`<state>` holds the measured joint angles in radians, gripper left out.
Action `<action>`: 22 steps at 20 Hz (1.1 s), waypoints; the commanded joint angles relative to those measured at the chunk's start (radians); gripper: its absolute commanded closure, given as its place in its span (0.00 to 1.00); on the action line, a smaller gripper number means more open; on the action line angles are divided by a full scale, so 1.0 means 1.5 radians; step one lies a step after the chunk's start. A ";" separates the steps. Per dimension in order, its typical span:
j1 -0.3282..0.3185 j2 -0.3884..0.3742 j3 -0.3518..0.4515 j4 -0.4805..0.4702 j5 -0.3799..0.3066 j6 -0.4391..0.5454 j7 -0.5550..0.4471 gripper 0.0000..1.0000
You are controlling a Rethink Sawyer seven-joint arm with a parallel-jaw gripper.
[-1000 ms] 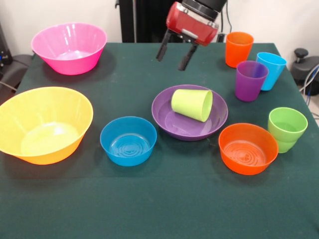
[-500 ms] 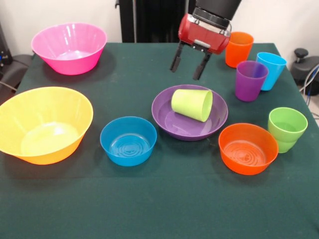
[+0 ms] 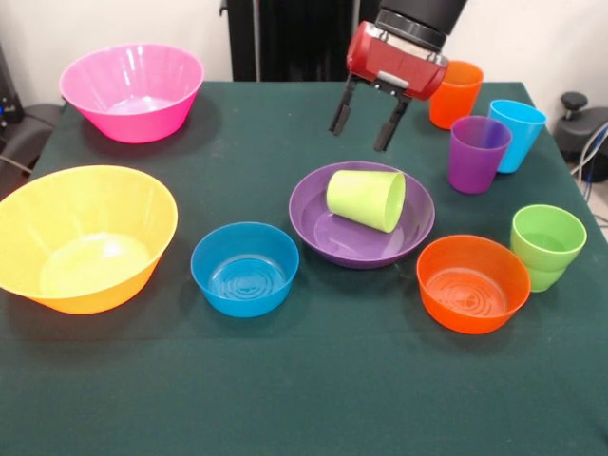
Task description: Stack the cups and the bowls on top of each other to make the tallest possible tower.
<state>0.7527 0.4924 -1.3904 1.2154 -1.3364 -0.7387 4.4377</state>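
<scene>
My gripper (image 3: 363, 132) is open and empty, hanging above the table just behind the wide purple bowl (image 3: 328, 233). A lime-yellow cup (image 3: 366, 199) lies on its side inside that bowl. The small blue bowl (image 3: 245, 268) sits to the bowl's left and the small orange bowl (image 3: 472, 282) to its right. The orange cup (image 3: 455, 93), purple cup (image 3: 478, 153), light blue cup (image 3: 516, 134) and green cup (image 3: 546, 246) stand upright at the right. The pink bowl (image 3: 132, 90) and yellow-orange bowl (image 3: 83, 237) sit at the left.
The table (image 3: 285, 380) has a dark green cloth. A black post stands behind the table's far edge.
My gripper has moved to the right and a little lower, from behind the purple bowl's left side to behind its middle. The cups and bowls have not moved.
</scene>
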 commanded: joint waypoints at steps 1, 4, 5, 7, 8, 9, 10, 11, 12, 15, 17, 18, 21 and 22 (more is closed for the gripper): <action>-0.018 0.086 -0.044 -0.084 0.092 -0.127 0.199 0.00; -0.046 0.109 -0.106 -0.066 0.125 -0.177 0.205 0.00; -0.053 0.112 -0.118 -0.064 0.133 -0.186 0.205 0.00; -0.064 0.112 -0.131 -0.063 0.145 -0.198 0.206 0.00; -0.066 0.111 -0.135 -0.063 0.153 -0.202 0.206 0.00; -0.067 0.115 -0.142 -0.065 0.158 -0.207 0.206 0.00; -0.068 0.119 -0.148 -0.067 0.166 -0.212 0.207 0.00; -0.070 0.121 -0.154 -0.068 0.173 -0.217 0.208 0.00; -0.071 0.120 -0.151 -0.071 0.182 -0.214 0.209 0.00; -0.080 0.141 -0.180 -0.070 0.204 -0.223 0.215 0.00; -0.084 0.149 -0.188 -0.068 0.214 -0.220 0.218 0.00; -0.083 0.145 -0.180 -0.068 0.220 -0.201 0.219 0.00; -0.073 0.127 -0.152 -0.072 0.226 -0.150 0.217 0.00; -0.066 0.112 -0.127 -0.073 0.226 -0.117 0.215 0.00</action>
<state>0.6551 0.6519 -1.6876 1.2148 -1.0714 -0.9956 4.4377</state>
